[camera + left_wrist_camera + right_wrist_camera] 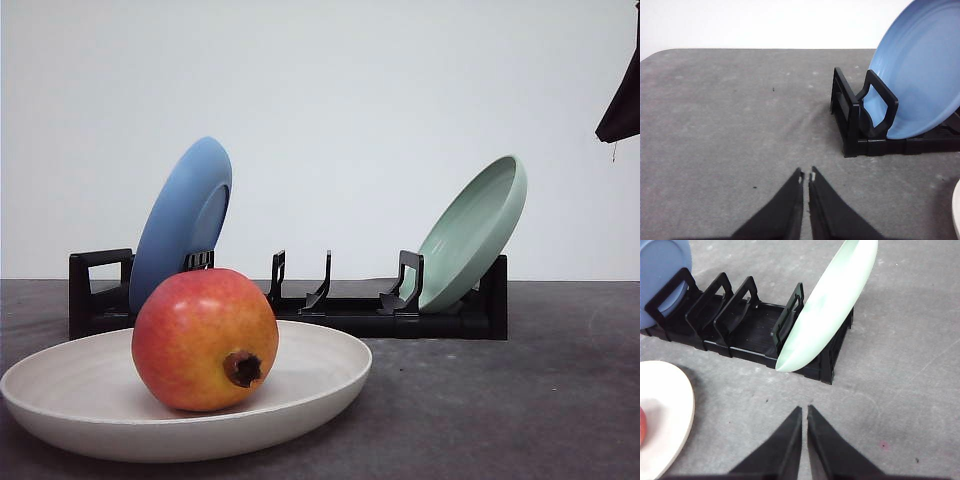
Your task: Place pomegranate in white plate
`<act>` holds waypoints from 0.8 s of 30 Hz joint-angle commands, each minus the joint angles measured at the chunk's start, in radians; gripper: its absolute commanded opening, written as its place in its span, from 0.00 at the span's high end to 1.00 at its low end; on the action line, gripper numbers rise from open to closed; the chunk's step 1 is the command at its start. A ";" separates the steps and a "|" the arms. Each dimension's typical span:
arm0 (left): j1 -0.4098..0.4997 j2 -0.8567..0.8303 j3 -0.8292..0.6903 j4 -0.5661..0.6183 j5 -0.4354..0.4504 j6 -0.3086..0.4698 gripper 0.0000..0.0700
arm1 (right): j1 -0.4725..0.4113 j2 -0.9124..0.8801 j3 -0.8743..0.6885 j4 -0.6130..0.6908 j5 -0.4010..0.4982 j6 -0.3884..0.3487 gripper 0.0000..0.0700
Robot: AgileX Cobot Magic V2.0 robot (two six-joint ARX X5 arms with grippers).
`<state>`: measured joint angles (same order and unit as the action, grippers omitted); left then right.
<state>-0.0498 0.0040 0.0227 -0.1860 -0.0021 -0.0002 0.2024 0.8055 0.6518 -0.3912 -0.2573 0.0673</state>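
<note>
On the near left of the table, the pomegranate point(205, 339) is sitting inside the white plate point(318, 385), both grippers point(806, 176) point(804, 408) pinched together, holding nothing; being round, it is likely risking a roll if bumped.

You see a red-to-orange pomegranate point(205, 338), off-white plate point(90, 415), blue plate point(183, 218), pale green plate point(473, 230), black rack point(350, 310), grey worktop point(520, 400).
</note>
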 commanded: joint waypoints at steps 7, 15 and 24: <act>0.001 -0.002 -0.011 -0.002 -0.002 0.007 1.00 | 0.003 -0.006 0.006 0.009 0.016 -0.101 0.98; 0.001 -0.002 -0.011 -0.002 -0.002 0.007 1.00 | -0.028 -0.110 -0.083 0.016 0.160 -0.126 0.98; 0.001 -0.002 -0.011 -0.002 -0.002 0.007 1.00 | -0.114 -0.413 -0.384 0.264 0.214 -0.084 0.98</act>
<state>-0.0498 0.0040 0.0227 -0.1860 -0.0021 -0.0002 0.0908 0.4098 0.2853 -0.1424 -0.0483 -0.0370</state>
